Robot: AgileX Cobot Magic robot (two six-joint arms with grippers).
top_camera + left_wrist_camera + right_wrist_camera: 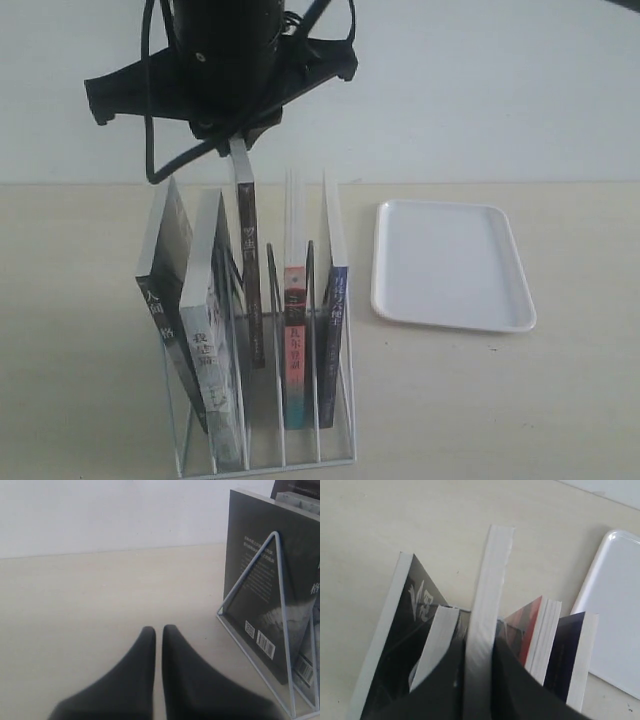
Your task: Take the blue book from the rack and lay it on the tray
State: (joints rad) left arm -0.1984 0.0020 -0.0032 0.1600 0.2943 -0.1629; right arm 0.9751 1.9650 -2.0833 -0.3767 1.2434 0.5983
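Note:
A thin book with a dark brown spine is raised partly out of the middle of the white wire rack, its top above the other books. My right gripper comes down from above and is shut on its top edge. The right wrist view shows the white page edge of the brown-spined book pinched in the right gripper. The white tray lies flat to the right of the rack; its corner shows as the tray. My left gripper is shut and holds nothing, low over the table beside the rack.
Several other books stand in the rack: a black one and a grey-spined one to the left, a red-and-teal-spined one and a dark purple-blue-spined one to the right. A white wall stands behind the table.

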